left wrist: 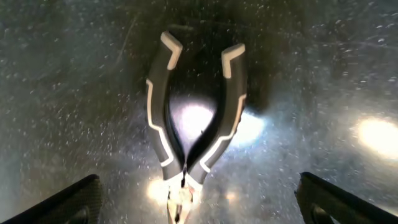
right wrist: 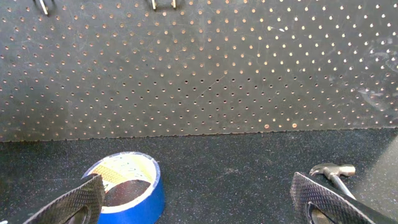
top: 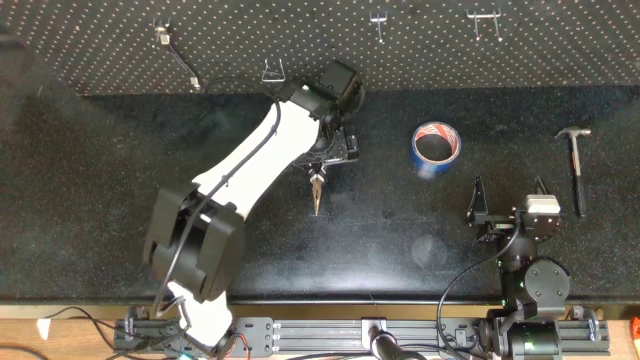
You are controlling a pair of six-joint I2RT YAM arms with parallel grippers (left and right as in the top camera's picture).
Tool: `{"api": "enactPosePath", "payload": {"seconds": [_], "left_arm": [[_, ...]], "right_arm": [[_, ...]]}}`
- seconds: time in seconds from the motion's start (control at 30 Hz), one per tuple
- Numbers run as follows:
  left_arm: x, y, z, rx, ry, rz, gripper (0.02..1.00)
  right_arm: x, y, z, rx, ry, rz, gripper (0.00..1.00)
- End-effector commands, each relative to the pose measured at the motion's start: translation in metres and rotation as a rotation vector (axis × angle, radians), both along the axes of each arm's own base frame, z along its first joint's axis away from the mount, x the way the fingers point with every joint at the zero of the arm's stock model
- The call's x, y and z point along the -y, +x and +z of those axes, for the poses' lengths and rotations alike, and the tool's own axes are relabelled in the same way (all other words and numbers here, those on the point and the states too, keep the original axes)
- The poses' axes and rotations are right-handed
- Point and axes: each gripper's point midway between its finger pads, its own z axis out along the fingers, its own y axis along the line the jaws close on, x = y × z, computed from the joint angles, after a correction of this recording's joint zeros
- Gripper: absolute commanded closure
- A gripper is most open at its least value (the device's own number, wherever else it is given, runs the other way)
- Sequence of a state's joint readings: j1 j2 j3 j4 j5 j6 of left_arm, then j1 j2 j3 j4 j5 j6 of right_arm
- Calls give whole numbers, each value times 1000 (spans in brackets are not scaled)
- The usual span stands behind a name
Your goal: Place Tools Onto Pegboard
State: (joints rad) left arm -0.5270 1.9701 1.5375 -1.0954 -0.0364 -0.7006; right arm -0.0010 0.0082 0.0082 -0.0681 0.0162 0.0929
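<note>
Left wrist view: the pliers (left wrist: 160,118) lie flat on the table (top: 100,170), below the left gripper (left wrist: 199,202), whose fingers stand wide apart either side. Their long axis runs square to the pegboard (top: 300,40), handles toward it, nose away. The right gripper (top: 508,195) sits well off along the pegboard.

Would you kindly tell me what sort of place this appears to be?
Probably a workshop-style tool bench, perhaps a lab mock-up: a pegboard with metal hooks backs the dark worktop, where pliers, a hammer and a blue tape roll lie.
</note>
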Motion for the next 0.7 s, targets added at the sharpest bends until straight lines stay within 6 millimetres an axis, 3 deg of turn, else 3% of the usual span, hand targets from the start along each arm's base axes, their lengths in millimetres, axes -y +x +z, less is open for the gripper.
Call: {"api": "enactPosePath", "payload": {"seconds": [0.03,0.23,0.33,0.7], "left_arm": [[-7,19,-12,15,17,-83,20],[1,35,-31,33,-21,-145,20],[-9,39,-32,28,-23,-115,20],[-6,38,-44,6,-31,-117,20]], "right_arm": [[2,0,-1,0,13,-10,25],[2,0,-1,0,13,-10,25],[2,0,-1,0,13,-10,25],[2,0,-1,0,13,-10,25]]}}
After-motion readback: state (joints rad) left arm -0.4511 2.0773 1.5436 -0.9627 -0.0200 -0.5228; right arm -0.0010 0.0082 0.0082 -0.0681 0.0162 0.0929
